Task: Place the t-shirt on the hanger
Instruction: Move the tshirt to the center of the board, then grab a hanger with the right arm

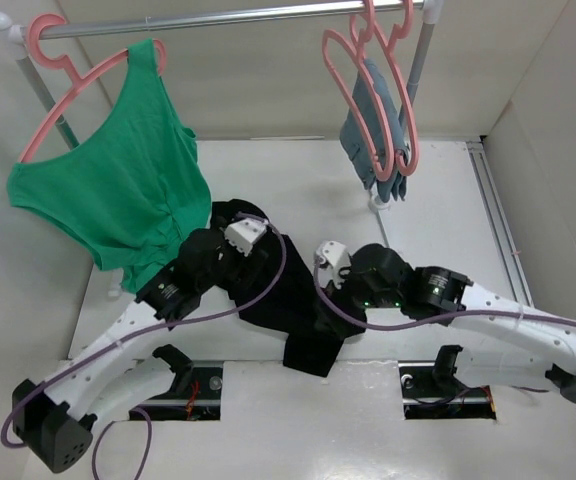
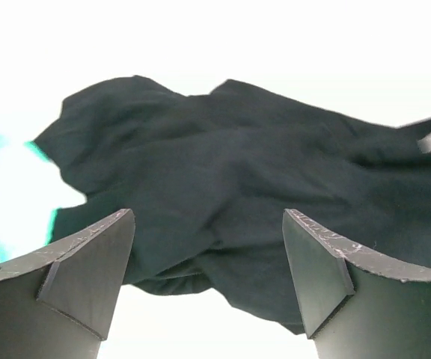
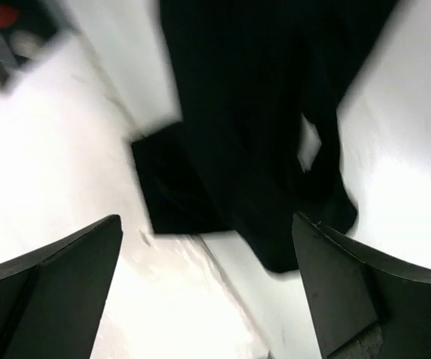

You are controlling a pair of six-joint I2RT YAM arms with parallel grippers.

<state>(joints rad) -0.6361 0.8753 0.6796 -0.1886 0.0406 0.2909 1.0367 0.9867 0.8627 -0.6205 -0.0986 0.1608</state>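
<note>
Left gripper (image 2: 208,224) spread, right gripper (image 3: 207,221) spread, over t-shirt (image 2: 223,142)

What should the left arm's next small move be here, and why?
Probably lower the left gripper a little onto the t-shirt and close. Its fingers are open and empty, and the crumpled black cloth lies just ahead between them, not yet gripped. The right gripper is also open over the shirt, but its view is blurred, so it looks less settled.
</note>
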